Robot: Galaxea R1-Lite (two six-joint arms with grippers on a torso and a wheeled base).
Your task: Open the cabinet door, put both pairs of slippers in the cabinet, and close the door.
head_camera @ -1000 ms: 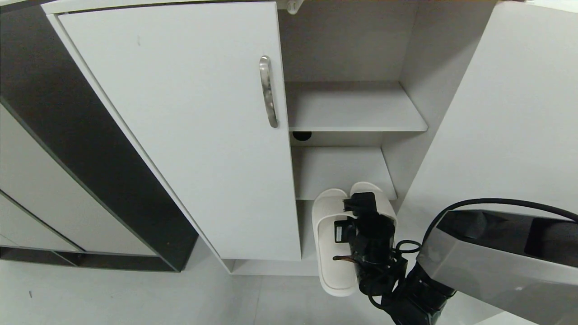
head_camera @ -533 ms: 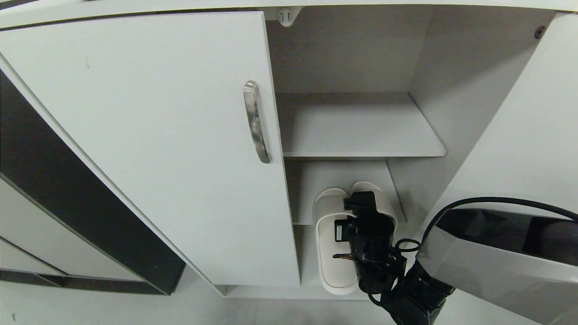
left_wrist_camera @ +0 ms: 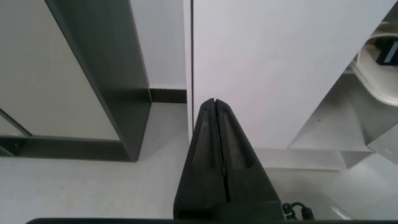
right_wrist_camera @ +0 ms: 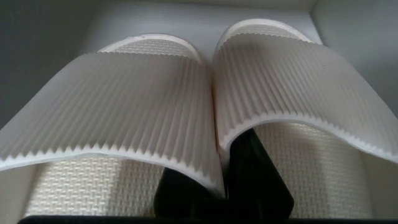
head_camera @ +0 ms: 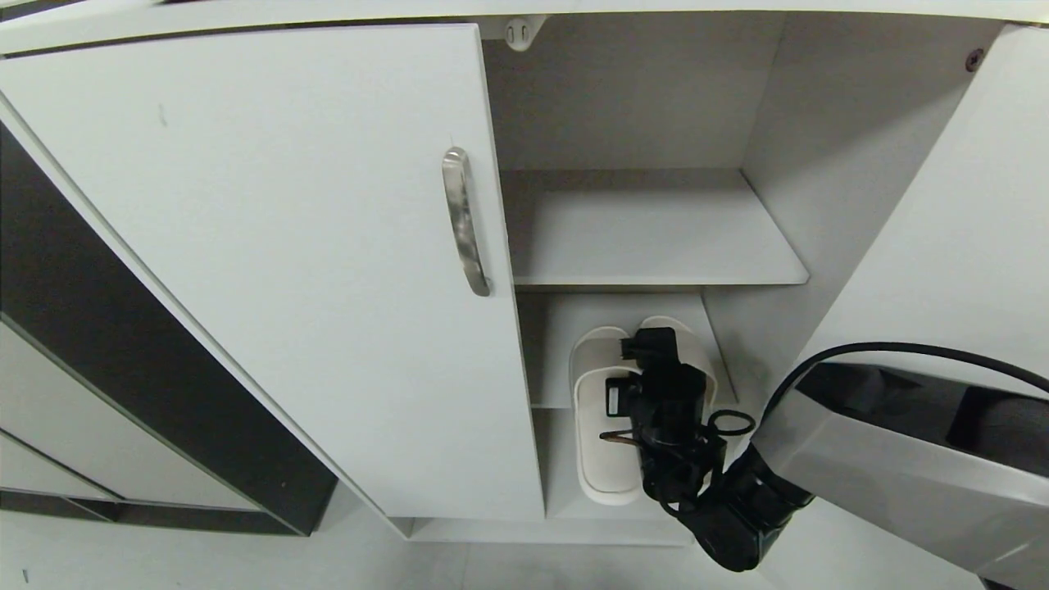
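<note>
The cabinet [head_camera: 819, 123] is seen with its right door [head_camera: 967, 213] swung open. One pair of slippers [head_camera: 602, 447] is clamped by the inner straps in the right pincer [head_camera: 649, 344]. The pair's long axis is laid near to far, with toes over the lower shelf [head_camera: 553, 352] and heels overhanging its near edge. The free shelf depth lies straight ahead, beyond the pincer. The left pincer [left_wrist_camera: 214, 106] is seen with fingers pressed together, holding nothing. No writing can be read.
</note>
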